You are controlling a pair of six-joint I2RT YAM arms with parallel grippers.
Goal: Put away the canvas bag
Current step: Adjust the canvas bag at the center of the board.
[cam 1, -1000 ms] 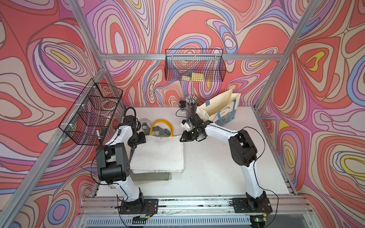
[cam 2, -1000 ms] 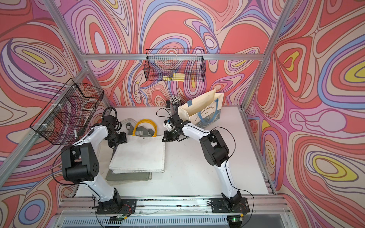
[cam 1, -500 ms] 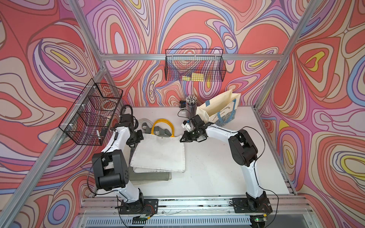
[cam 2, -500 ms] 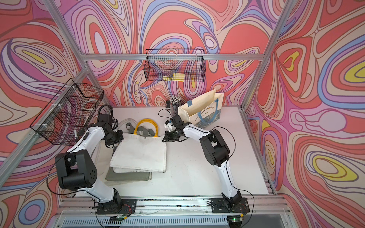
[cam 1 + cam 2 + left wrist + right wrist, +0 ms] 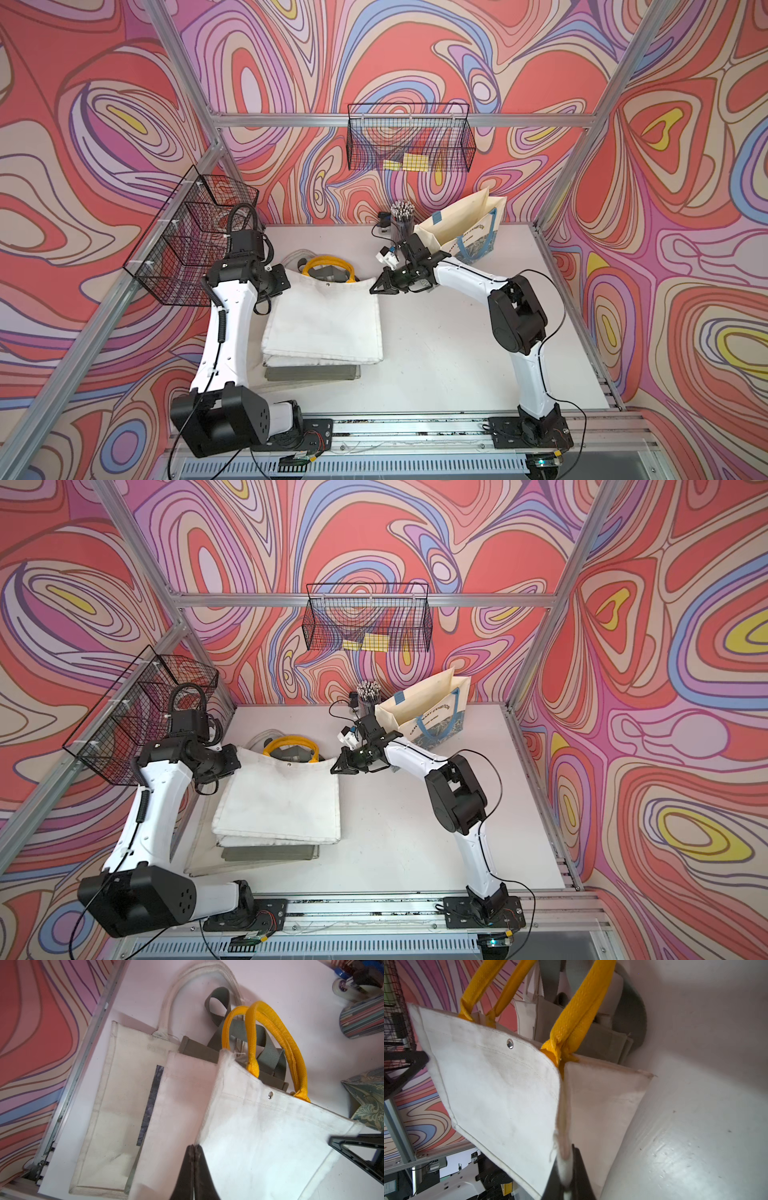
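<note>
A white canvas bag with yellow handles lies on top of a stack of flat bags at the table's left. Its mouth edge is raised between my two grippers. My left gripper is shut on the bag's left top corner; in the left wrist view the closed gripper pinches the side seam of the canvas bag. My right gripper is shut on the right top corner, with cloth of the canvas bag caught inside that gripper.
Under the white bag lie an olive bag and a cream bag. A wire basket hangs on the left wall, another basket on the back wall. A standing paper tote and a pen cup are behind my right arm.
My left gripper has shut on the bag's left corner and the right has tightened on its corner. The bag's mouth edge has lifted slightly off the stack.
</note>
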